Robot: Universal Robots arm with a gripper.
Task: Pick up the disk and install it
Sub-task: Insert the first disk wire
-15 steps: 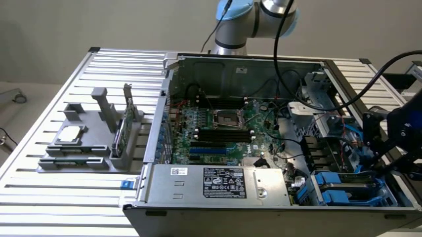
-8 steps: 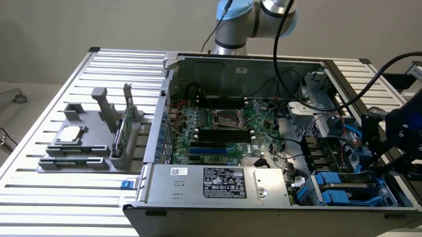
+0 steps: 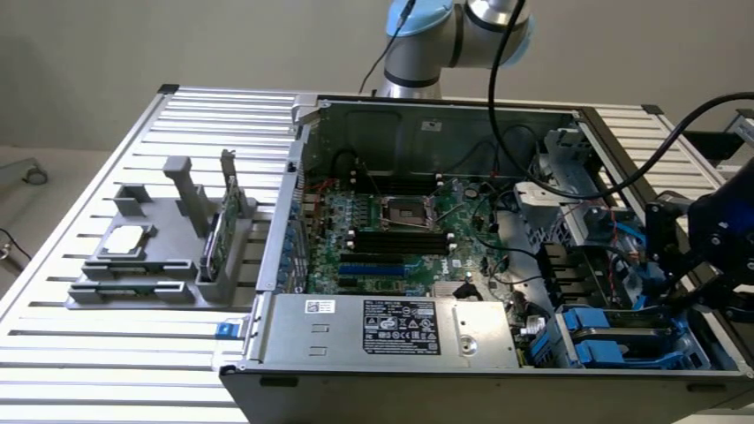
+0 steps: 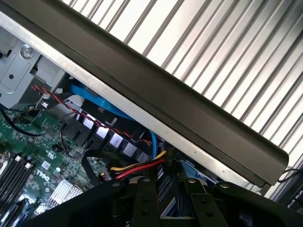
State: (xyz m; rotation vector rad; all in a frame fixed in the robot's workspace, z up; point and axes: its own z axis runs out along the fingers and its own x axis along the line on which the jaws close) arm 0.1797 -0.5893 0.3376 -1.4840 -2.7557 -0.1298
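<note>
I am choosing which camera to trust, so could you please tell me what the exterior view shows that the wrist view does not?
The exterior view adds the grey fixture with its silver chip and upright green circuit card, the labelled power supply and the robot arm. The wrist view adds a close look at yellow and red wires just past the gripper. Both share the open computer case, its green motherboard and the slatted table.
</note>
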